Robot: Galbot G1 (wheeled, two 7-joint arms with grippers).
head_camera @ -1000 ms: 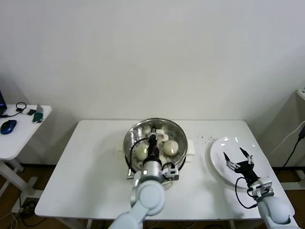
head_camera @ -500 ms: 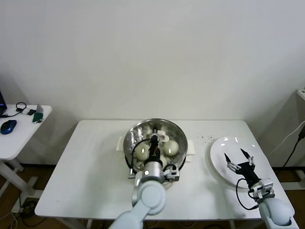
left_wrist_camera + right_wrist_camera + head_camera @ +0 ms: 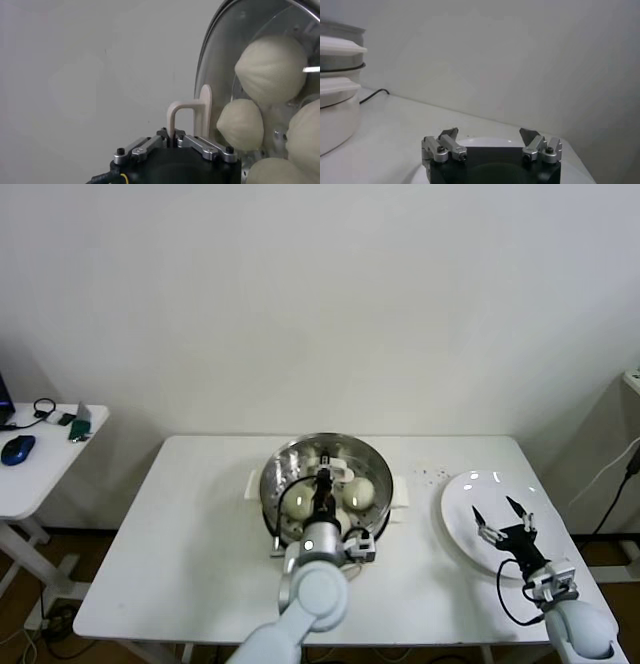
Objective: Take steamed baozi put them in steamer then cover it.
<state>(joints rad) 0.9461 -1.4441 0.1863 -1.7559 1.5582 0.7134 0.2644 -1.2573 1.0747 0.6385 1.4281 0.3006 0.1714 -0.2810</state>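
White table [image 3: 200, 524]: left pincer [image 3: 173, 141] clamping cover [image 3: 220, 65] handle over steamer [image 3: 272, 484]; right pincer [image 3: 503, 518] spread.

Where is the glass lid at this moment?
In the head view the glass lid is at the table's middle, over the steamer and its baozi. The left end effector is shut on its cream handle.

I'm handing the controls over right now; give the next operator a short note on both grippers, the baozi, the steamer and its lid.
Left gripper: shut on the cover's cream handle, holding the cover over the steamer.
Right gripper: open, empty, above the white plate.
Steamed baozi: all in view sit in the steamer; none on the plate.
Done: loading.
Left: seat the cover, which shows tilted, then release.
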